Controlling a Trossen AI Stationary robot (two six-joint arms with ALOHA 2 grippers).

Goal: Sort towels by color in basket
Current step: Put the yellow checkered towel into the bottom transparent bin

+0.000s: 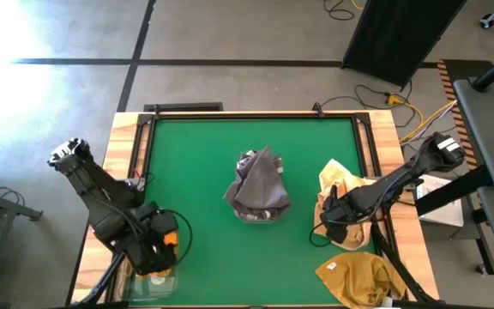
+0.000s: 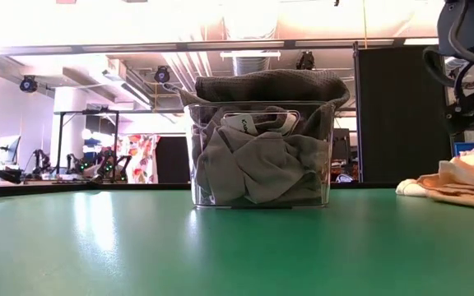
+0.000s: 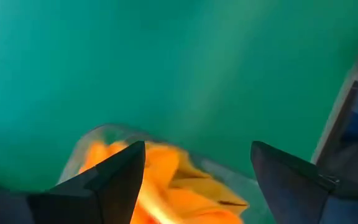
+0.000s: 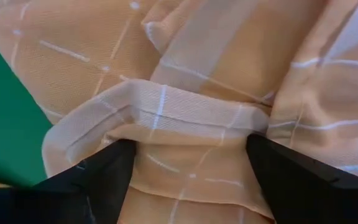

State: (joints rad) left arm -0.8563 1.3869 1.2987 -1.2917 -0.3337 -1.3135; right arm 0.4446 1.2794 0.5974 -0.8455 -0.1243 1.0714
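Note:
A clear basket (image 1: 260,210) (image 2: 262,197) at the table's middle is heaped with dark grey towels (image 1: 258,182) (image 2: 262,156). A second clear basket (image 1: 154,281) at the near left corner holds an orange towel (image 3: 166,180). My left gripper (image 1: 157,253) (image 3: 194,149) hovers open above it. A pale orange checked towel (image 1: 340,178) (image 2: 459,181) lies crumpled by the right edge. My right gripper (image 1: 331,215) (image 4: 191,143) is open just over it, its fingers on either side of a raised fold (image 4: 166,106). A mustard towel (image 1: 358,275) lies at the near right corner. My right gripper comes at the pale checked towel from above, and its open fingers straddle the raised fold (image 4: 185,115). I cannot tell whether the fingertips touch the cloth. The towel lies slack on the table.
Bare green mat (image 1: 221,146) stretches between the baskets and toward the far edge. Wooden table rails (image 1: 127,137) and black posts frame the mat. Cables (image 1: 401,103) trail on the floor beyond the far right corner.

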